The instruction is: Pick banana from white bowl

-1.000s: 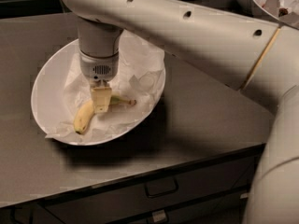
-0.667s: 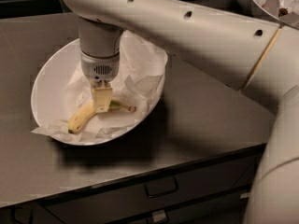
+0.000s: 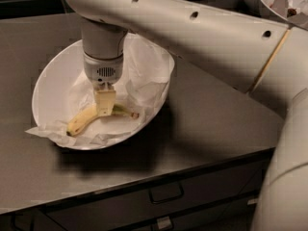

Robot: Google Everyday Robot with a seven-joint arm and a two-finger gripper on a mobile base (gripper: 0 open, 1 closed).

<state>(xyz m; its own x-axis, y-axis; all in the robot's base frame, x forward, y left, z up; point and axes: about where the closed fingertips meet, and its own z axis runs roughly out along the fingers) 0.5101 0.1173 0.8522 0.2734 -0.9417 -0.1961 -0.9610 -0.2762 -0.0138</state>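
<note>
Camera view: low inside white bowl (image 3: 38, 88), banana (image 3: 82, 122), not yet lifted out. Over its middle, gripper (image 3: 105, 104), fingers apparently clenched around banana. Grasp seemingly made; left to do: raising clear of the rim.

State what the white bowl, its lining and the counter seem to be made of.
The white bowl: smooth, evenly white, likely ceramic or plastic; can't tell which. Its lining: thin paper, judging by crumpled creases. The counter: probably laminate, given its matte grey surface. The end effector sits in the bowl, over the banana.
</note>
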